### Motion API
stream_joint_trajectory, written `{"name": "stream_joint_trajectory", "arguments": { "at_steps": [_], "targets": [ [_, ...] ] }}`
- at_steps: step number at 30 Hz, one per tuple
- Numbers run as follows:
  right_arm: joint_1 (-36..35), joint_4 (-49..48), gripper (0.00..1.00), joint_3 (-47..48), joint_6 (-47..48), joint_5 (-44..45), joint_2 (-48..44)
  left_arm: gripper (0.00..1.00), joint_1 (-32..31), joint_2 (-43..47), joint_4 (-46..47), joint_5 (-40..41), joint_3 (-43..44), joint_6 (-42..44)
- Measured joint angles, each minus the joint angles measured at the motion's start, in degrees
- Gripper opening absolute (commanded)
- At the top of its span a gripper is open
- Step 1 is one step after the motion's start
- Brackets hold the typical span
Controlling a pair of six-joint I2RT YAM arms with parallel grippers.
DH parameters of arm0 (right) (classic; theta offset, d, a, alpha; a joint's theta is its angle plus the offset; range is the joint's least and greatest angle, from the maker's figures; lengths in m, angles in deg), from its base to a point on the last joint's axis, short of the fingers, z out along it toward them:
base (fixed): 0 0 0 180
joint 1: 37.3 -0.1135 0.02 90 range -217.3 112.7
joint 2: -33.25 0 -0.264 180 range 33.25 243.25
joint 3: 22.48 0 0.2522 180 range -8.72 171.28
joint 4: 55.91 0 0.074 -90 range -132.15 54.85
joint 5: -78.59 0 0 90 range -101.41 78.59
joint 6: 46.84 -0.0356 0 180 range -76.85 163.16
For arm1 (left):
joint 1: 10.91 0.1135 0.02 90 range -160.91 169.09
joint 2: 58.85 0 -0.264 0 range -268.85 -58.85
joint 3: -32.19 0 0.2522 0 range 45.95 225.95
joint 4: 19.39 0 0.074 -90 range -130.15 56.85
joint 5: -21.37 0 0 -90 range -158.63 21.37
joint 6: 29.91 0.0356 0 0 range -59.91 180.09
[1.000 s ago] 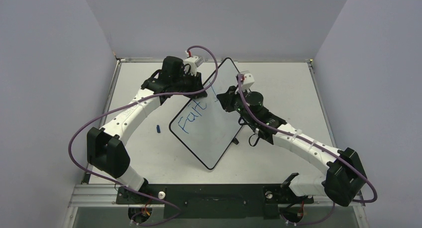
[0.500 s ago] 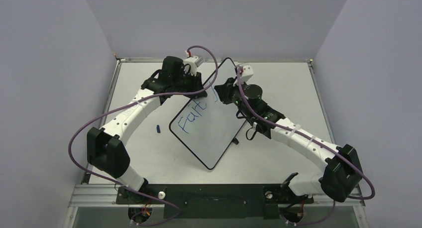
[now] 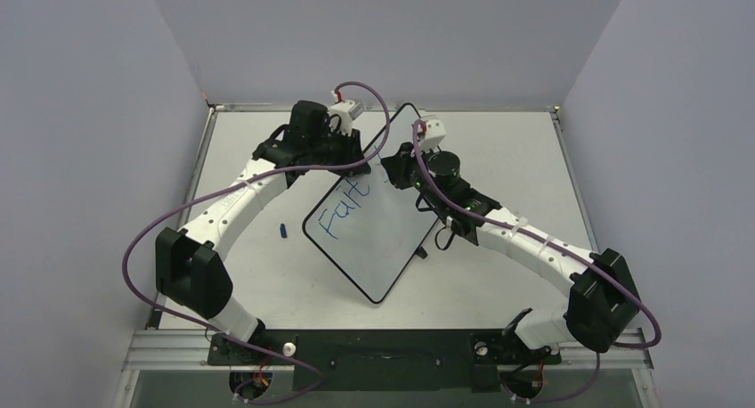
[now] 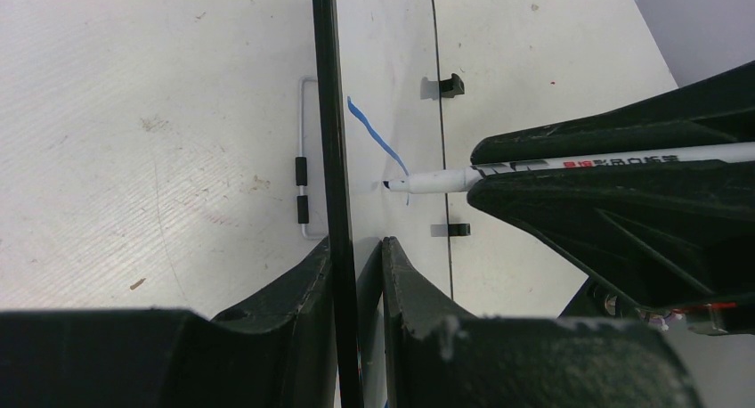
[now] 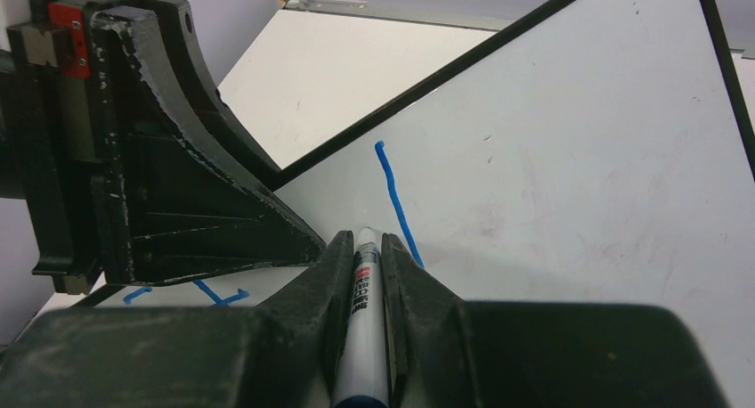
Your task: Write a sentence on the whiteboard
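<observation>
The left gripper (image 4: 354,252) pinched the whiteboard (image 3: 378,248) edge; the right gripper (image 5: 363,248) pinched the marker (image 4: 445,178). Pressing too hard could have twisted the whiteboard, skewing the sentence (image 3: 345,208).

We see the whiteboard (image 3: 369,239), white with a thin black frame, set diagonally, its edge pinched in the left gripper (image 4: 356,249). The sentence (image 3: 343,208) reads "Fait" in blue; a lone slanted stroke lies just ahead of the right gripper (image 5: 367,243) and its marker (image 5: 363,328).
</observation>
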State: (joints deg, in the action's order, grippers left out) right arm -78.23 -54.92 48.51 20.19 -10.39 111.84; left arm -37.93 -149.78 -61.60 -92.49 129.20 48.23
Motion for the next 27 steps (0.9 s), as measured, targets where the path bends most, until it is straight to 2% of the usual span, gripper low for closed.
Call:
{"name": "stream_joint_trajectory", "arguments": {
  "at_steps": [27],
  "targets": [
    [0.83, 3.67, 0.0, 4.92, 3.72, 4.63, 3.76, 0.0, 0.07, 0.02, 0.02, 0.22, -0.13, 0.0]
  ]
}}
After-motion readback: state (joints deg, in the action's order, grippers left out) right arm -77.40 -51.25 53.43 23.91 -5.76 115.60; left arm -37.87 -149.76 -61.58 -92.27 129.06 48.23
